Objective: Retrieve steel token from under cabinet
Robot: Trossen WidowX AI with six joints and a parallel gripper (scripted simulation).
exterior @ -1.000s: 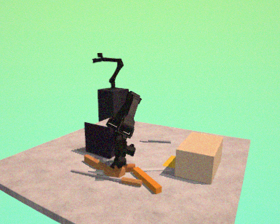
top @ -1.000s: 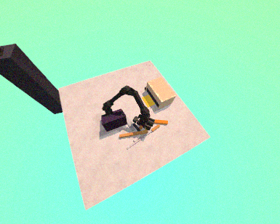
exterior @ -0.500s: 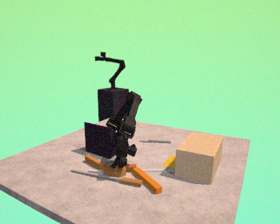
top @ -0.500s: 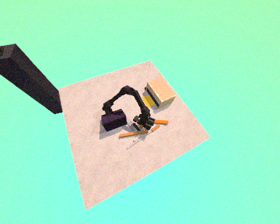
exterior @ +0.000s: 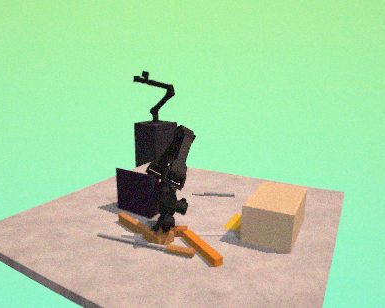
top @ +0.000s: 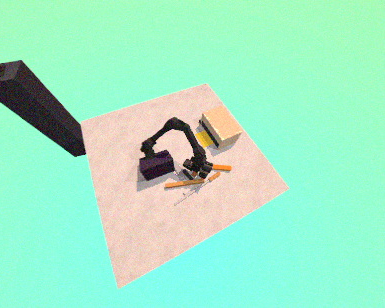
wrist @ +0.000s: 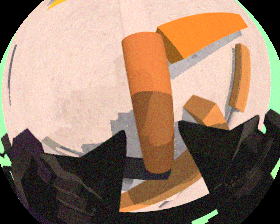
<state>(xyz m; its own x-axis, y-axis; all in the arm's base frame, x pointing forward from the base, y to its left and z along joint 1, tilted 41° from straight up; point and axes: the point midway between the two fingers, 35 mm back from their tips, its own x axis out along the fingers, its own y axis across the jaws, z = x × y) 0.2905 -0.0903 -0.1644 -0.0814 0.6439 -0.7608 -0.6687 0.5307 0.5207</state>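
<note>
The gripper is low among the tools, its fingers open on either side of a thick orange handle with a dark piece at its lower end. The pale cabinet stands well away from the gripper. The yellow marked area lies in front of it; a corner of yellow shows at the top of the wrist view. The steel token cannot be made out in any view.
Orange bars lie around the gripper. A thin grey rod with an orange handle lies beside them. A dark box stands near the arm. Another thin grey tool lies farther back.
</note>
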